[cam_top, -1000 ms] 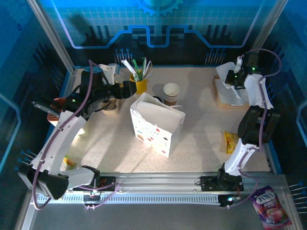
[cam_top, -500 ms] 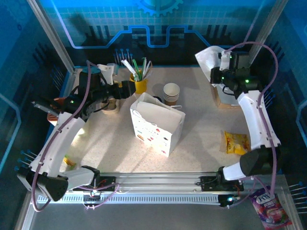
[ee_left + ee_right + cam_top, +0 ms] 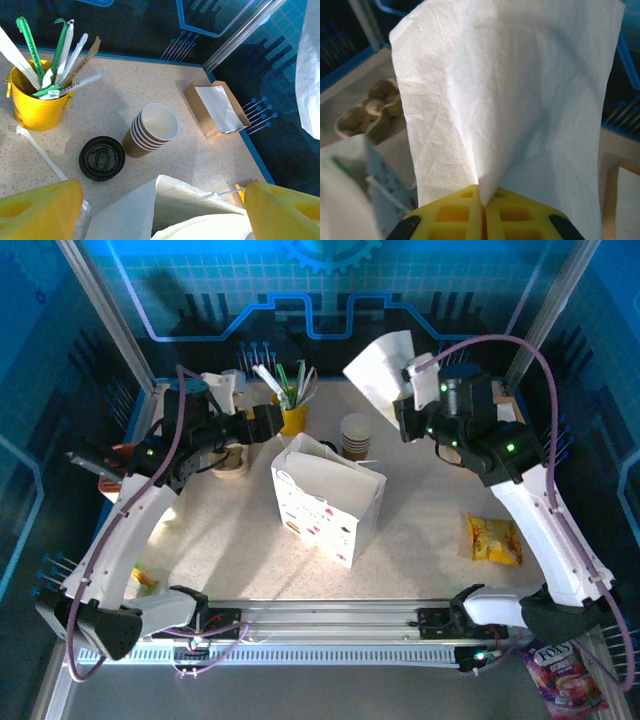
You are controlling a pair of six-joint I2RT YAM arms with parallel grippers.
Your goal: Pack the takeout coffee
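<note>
The right tool was pinched shut on a white napkin, held high over the tabletop. The left tool hung wide open and empty above the white paper bag. One loose black cup lid lay outside the bag beside the stack of lidless cups, so packing looked unfinished; the bag's contents were hidden.

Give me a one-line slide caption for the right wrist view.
Right gripper shut on a white napkin that stands up from its jaws, with a beige moulded tray behind.
</note>
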